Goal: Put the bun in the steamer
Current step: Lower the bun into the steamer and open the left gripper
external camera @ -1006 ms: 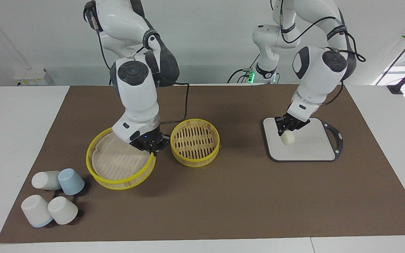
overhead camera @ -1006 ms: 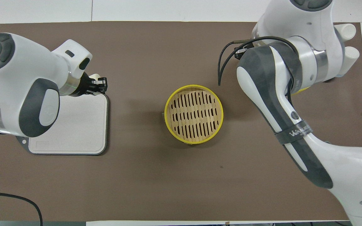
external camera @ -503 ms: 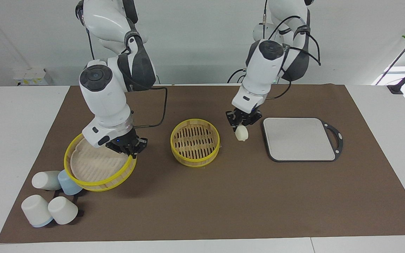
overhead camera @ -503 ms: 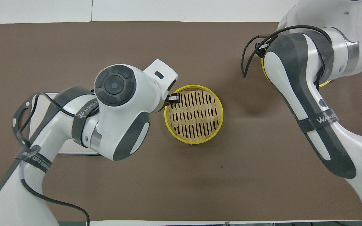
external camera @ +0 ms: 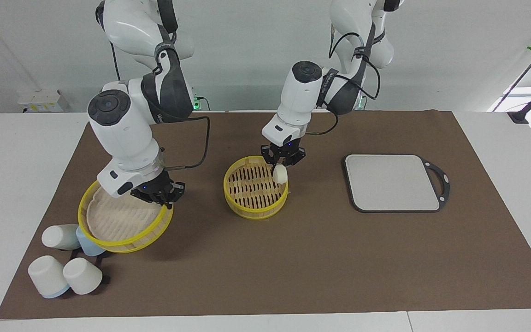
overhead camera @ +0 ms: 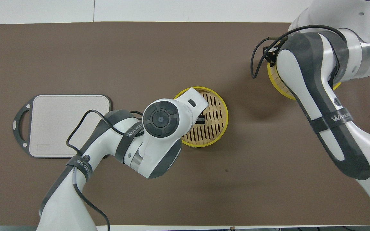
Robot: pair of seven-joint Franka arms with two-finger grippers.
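The steamer basket [external camera: 255, 186] stands in the middle of the brown mat, yellow-rimmed with a slatted bottom; it also shows in the overhead view [overhead camera: 215, 123]. My left gripper [external camera: 282, 162] is shut on the cream-white bun [external camera: 280, 174] and holds it over the basket's rim toward the left arm's end. In the overhead view the left arm hides the bun. My right gripper [external camera: 160, 195] is shut on the rim of the steamer lid [external camera: 122, 220] and holds it tilted above the mat; a part of the lid shows in the overhead view [overhead camera: 276, 84].
A grey square board [external camera: 392, 182] with a dark handle lies toward the left arm's end, bare; it also shows in the overhead view [overhead camera: 66, 125]. Several white and pale blue cups [external camera: 67, 267] lie beside the raised lid at the right arm's end.
My left gripper has carried the bun from the grey board across to above the basket. My right gripper has moved the lid away from the basket toward the cups.
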